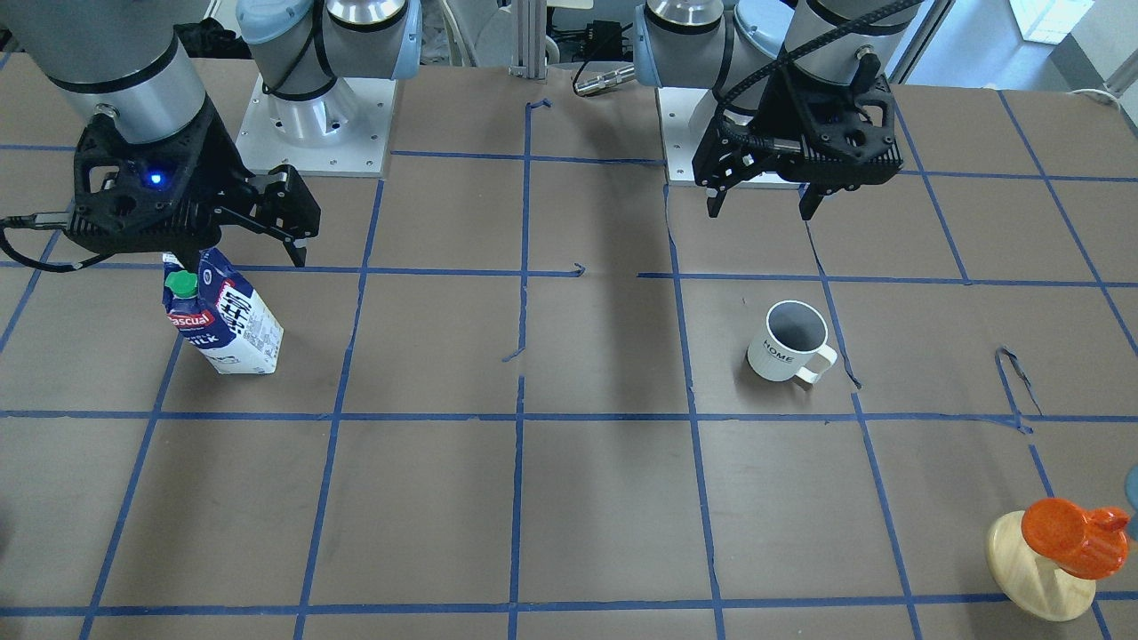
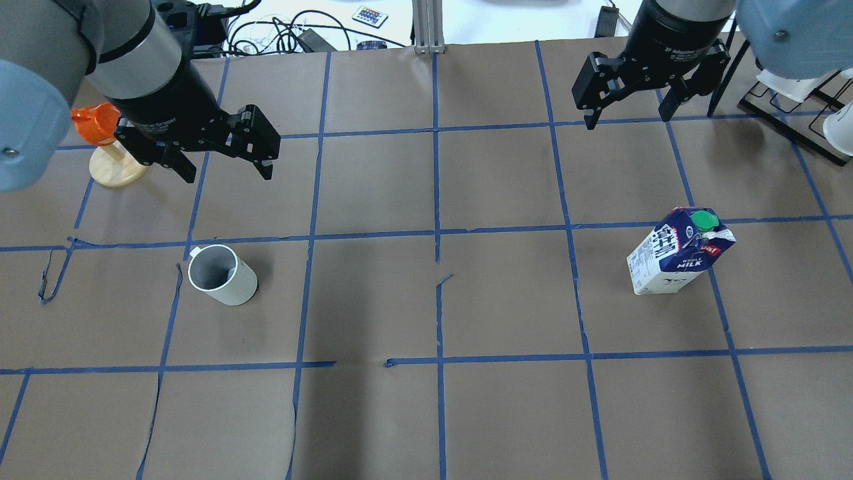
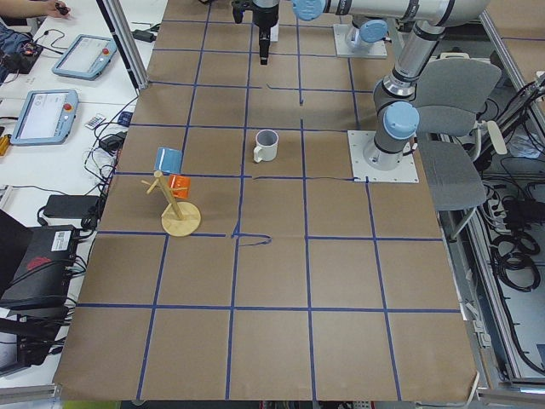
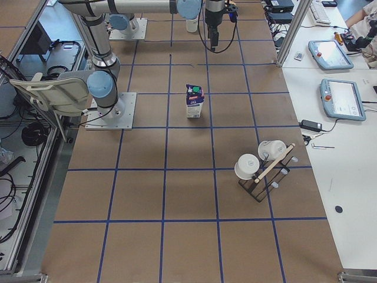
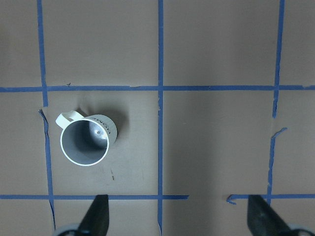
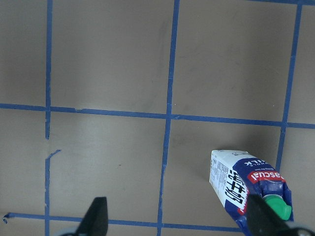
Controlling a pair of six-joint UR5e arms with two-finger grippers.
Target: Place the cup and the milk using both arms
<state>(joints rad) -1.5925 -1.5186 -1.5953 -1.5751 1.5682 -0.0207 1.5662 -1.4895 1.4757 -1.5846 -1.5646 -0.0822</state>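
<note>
1. The white ceramic cup point(image 2: 222, 275) with a loop handle stands upright toward the desk's point(image 2: 373, 413) left edge. I judge it rigid, breakable and slick, best pinched across the rim wall.
2. The blue-and-white gable-top milk carton point(image 2: 676, 257), green-capped, stands toward the right edge. It is probably light with yielding walls, so I'd grip the flat sides gently.
3. My left hand point(image 2: 228, 175) and right hand point(image 2: 628, 120) both hang fingers apart, empty, touching nothing.
</note>
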